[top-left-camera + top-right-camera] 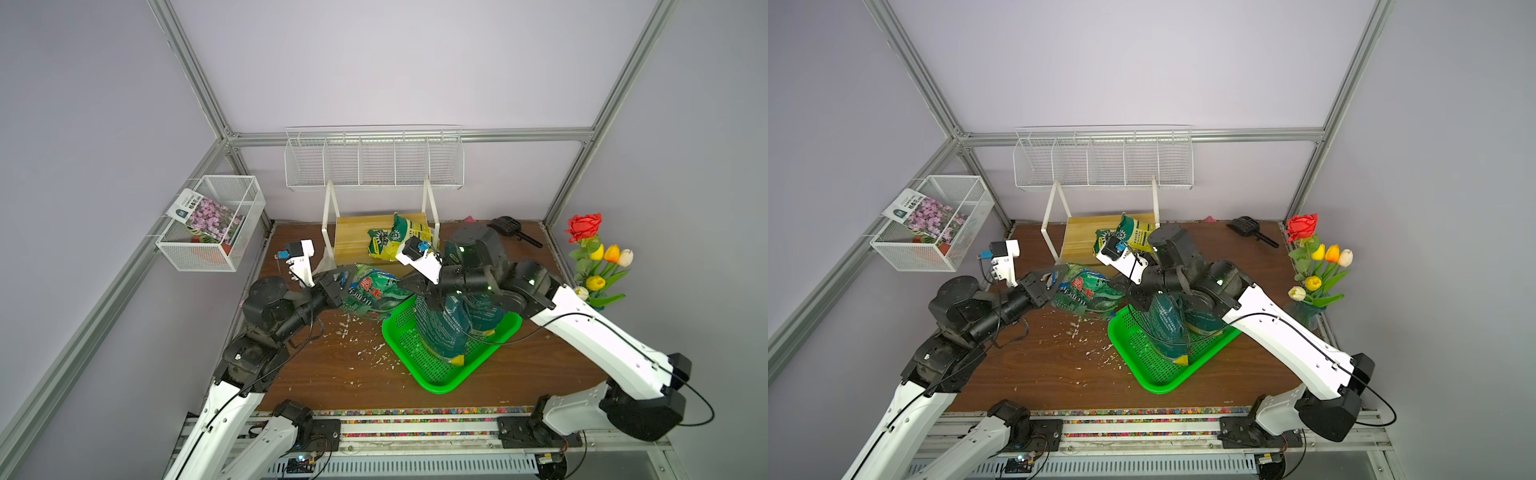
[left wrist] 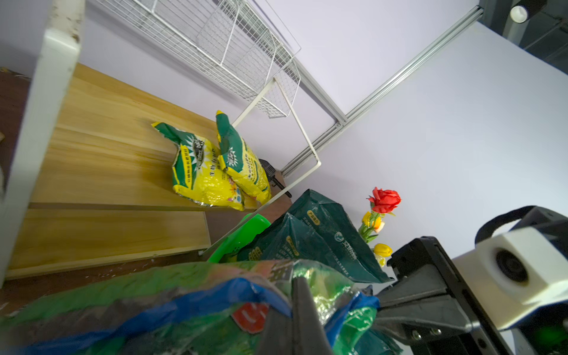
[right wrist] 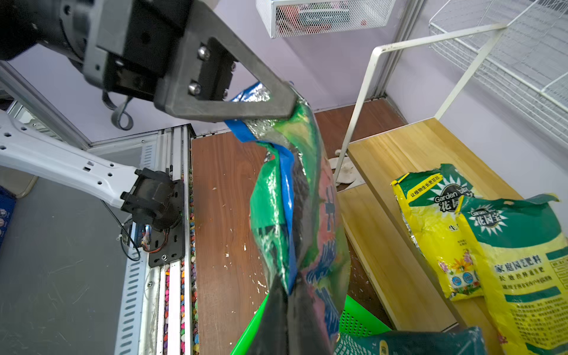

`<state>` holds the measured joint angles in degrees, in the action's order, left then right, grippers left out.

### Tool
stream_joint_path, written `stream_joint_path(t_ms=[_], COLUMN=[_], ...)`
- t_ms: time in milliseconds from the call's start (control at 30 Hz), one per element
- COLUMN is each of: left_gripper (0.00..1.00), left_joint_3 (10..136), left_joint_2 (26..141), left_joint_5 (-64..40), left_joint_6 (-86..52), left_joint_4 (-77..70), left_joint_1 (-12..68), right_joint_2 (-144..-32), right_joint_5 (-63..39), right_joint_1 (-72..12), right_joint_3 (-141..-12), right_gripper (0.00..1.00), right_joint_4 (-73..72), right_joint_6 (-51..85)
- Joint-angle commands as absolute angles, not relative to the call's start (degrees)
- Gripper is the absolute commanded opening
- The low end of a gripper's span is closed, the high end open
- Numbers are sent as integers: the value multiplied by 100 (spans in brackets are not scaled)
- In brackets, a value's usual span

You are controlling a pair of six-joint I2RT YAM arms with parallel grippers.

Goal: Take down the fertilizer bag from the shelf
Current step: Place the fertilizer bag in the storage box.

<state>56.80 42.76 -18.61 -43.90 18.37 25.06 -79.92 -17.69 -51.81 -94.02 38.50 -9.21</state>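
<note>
In both top views the left claw [image 1: 1061, 274] and right claw [image 1: 405, 286] are each closed tight on an end of one crumpled green bag [image 1: 374, 291]. It is slung between them at mid-bench [image 1: 332, 374], left claw at its 9 o'clock end, right claw at its 3 o'clock end. The shelf [image 1: 353, 237] stands at 12 o'clock from it, against the back wall. Two yellow bags [image 1: 395, 239] lie on the shelf's board, toward its 3 o'clock side. A green tray [image 1: 440, 388] sits at 5 o'clock from the held bag, with dark bags [image 1: 444, 328] standing in it under the right arm. White flecks [image 1: 349, 328] lie scattered on the bench at 6 o'clock from the bag. Flowers [image 1: 598, 257] stand at the bench's 3 o'clock edge, a black scoop [image 1: 509, 228] lies at 1 o'clock, a mesh basket [image 1: 199, 259] hangs on the wall at 9 o'clock, and a wire rack [image 1: 374, 162] hangs above the shelf.

The left wrist view shows the left claw [image 2: 302, 285] pinching the bag's foil edge. The right claw's tips meet the same bag. The yellow bags [image 2: 209, 172] lean on each other on the back board — the front board is bare.

The right wrist view shows the green bag [image 3: 295, 199] twisted and taut over the bench, gripped at both ends. The yellow bags [image 3: 491, 239] overlap on the shelf, and their print reads garden fertilizer — neither claw touches them.
</note>
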Motion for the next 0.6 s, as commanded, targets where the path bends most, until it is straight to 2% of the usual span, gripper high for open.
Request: stream_joint_path(t_ms=[0, 300, 567], left_gripper=[0, 0, 0], left_joint_3=[5800, 5204, 4723], left_joint_2=[4271, 4902, 4929], left_joint_5=[-1990, -2747, -2678], left_joint_6=[-4568, -5427, -5412], left_joint_4=[591, -581, -845], left_joint_1=[2471, 2488, 2753], right_joint_2=[-7502, -7006, -6635], right_joint_5=[-1516, -675, -220], right_joint_1=[-5483, -6055, -6082], right_joint_3=[-9400, -9433, -9143], right_gripper=[0, 0, 0], right_joint_4=[3827, 4527, 4906], right_joint_6=[-816, -705, -557])
